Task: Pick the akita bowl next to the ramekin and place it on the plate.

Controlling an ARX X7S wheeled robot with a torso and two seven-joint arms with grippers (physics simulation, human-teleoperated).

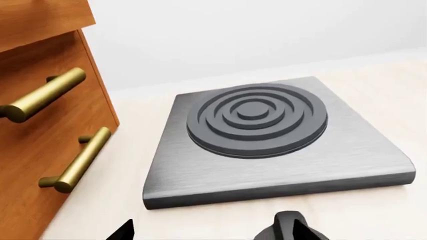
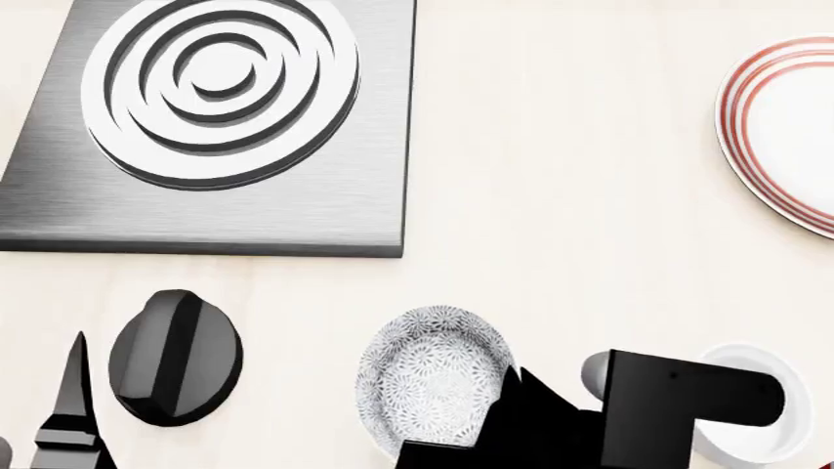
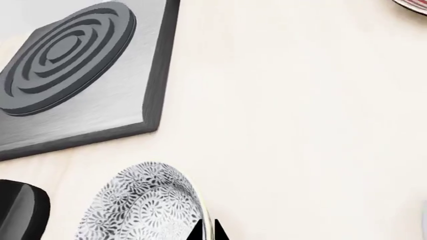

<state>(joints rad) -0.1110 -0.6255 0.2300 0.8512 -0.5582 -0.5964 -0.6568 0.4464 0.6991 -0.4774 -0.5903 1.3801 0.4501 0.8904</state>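
Note:
The akita bowl (image 2: 431, 381), white with a grey floral pattern, sits near the front of the counter and looks tilted. To its right is the plain white ramekin (image 2: 769, 430), partly hidden by my right arm. My right gripper (image 3: 207, 231) is at the bowl's (image 3: 143, 205) right rim, one fingertip inside and one outside, shut on it. The red-ringed plate (image 2: 782, 127) lies at the far right, cut off by the frame edge. My left gripper (image 1: 215, 235) is open and holds nothing, close to a black knob (image 1: 287, 225).
A brushed-metal hob (image 2: 222, 127) with a ringed burner (image 1: 257, 120) sits at the back left. The black knob (image 2: 176, 357) lies in front of it, left of the bowl. A wooden drawer unit (image 1: 40, 150) with brass handles (image 1: 77, 160) stands beside the hob.

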